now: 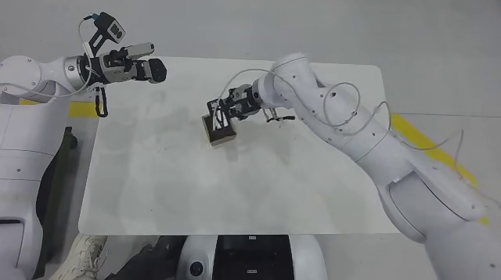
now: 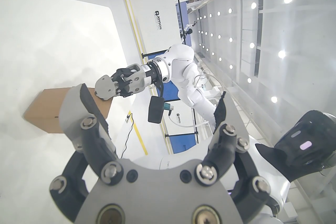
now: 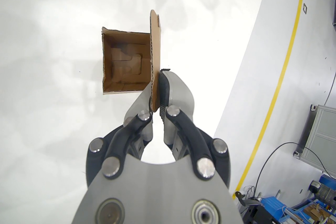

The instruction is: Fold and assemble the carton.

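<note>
- Top view: the right gripper (image 1: 223, 116) meets the brown carton (image 1: 220, 133) near the middle of the white table (image 1: 156, 194). The left gripper (image 1: 156, 70) hangs over the far left corner, well apart.
- Left wrist view: the left gripper (image 2: 152, 95) is spread wide, holding nothing. The carton (image 2: 47, 114) stands beyond it.
- Right wrist view: the right gripper (image 3: 157, 86) is clenched on the carton's (image 3: 123, 62) upright flap. The box is open, with interlocked bottom flaps showing inside.
</note>
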Motion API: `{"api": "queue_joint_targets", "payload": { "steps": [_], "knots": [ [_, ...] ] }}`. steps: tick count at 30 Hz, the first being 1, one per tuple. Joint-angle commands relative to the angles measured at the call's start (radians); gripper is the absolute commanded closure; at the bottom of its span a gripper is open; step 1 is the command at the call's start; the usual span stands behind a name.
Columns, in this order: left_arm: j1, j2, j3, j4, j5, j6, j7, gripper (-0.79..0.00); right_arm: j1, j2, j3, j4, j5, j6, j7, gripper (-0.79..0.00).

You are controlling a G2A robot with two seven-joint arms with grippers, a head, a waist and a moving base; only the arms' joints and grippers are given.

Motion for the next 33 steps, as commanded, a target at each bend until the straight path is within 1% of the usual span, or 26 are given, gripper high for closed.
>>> {"api": "queue_joint_targets", "payload": {
  "steps": [1,5,8,15,16,18,20,22,24,28,33],
  "knots": [
    [0.0,0.0,0.0,0.0,0.0,0.0,0.0,-0.785,-0.014,0.005,0.023,-0.005,0.034,0.0,0.005,0.0],
    [0.0,0.0,0.0,0.0,0.0,0.0,0.0,-0.785,-0.071,0.02,0.091,-0.039,0.142,0.047,0.066,0.0],
    [0.0,0.0,0.0,0.0,0.0,0.0,0.0,-0.785,-0.134,0.035,0.15,-0.083,0.257,0.089,0.118,0.0],
    [0.0,0.0,0.0,0.0,0.0,0.0,0.0,-0.785,-0.3,0.076,0.274,-0.241,0.513,0.161,0.254,0.0],
    [0.0,0.0,0.0,0.0,0.0,0.0,0.0,-0.785,-0.324,0.082,0.288,-0.266,0.546,0.155,0.267,0.0],
    [0.0,0.0,0.0,0.0,0.0,0.0,0.0,-0.785,-0.368,0.095,0.314,-0.31,0.569,0.169,0.3,0.0],
    [0.0,0.0,0.0,0.0,0.0,0.0,0.0,-0.785,-0.415,0.104,0.335,-0.345,0.607,0.177,0.304,0.0],
    [0.013,-0.001,0.001,-0.019,0.008,0.008,0.031,-0.785,-0.474,0.118,0.371,-0.388,0.635,0.193,0.297,0.0],
    [0.017,-0.002,-0.002,-0.028,0.012,0.013,0.038,-0.785,-0.526,0.129,0.405,-0.415,0.653,0.213,0.267,0.0],
    [0.012,-0.004,-0.002,-0.031,0.012,0.004,0.027,-0.785,-0.608,0.144,0.456,-0.425,0.709,0.207,0.199,0.0],
    [-0.005,-0.01,0.006,-0.018,0.003,-0.018,-0.003,-0.785,-0.608,0.144,0.456,-0.425,0.709,0.207,0.199,0.0]
  ]
}}
